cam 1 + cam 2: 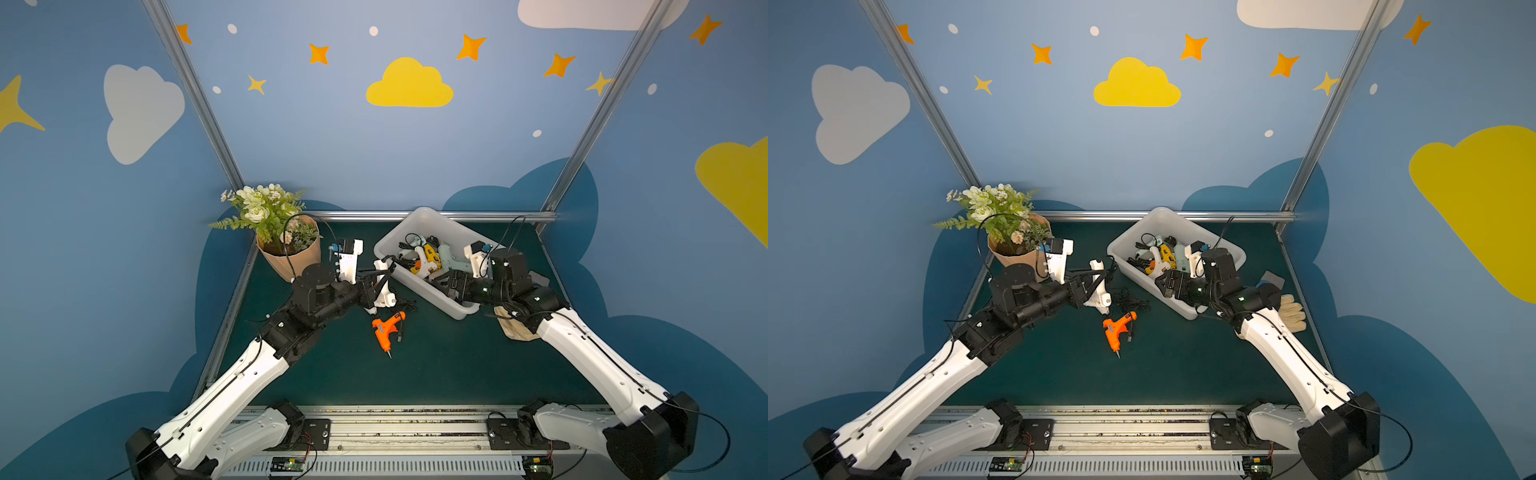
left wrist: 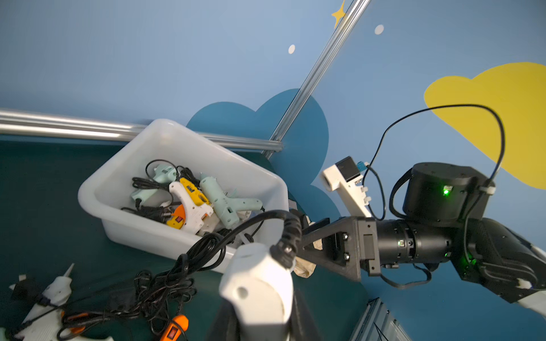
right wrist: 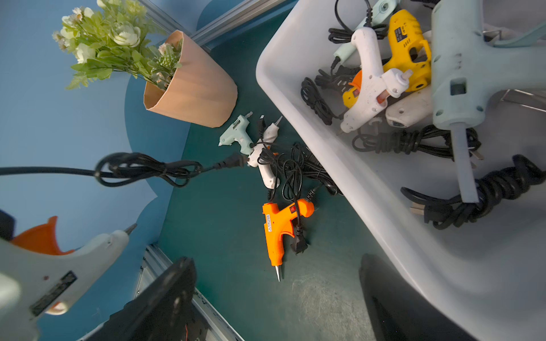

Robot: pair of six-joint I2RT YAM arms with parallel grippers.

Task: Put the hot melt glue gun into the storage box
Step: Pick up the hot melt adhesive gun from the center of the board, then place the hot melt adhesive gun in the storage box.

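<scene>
The white glue gun (image 1: 386,296) hangs off the mat (image 1: 436,365), clamped in the left gripper (image 1: 382,279), just outside the storage box (image 1: 415,222) by its left wall. Its cord (image 3: 141,169) dangles. Its nozzle is cut off in the left wrist view. The right gripper (image 1: 444,286) hovers over the box's near corner, fingers spread, empty. An orange glue gun (image 1: 386,330) lies on the mat. A mint gun (image 3: 237,134) and a small white gun (image 3: 267,174) near the flower pot (image 3: 195,85) show in the right wrist view.
</scene>
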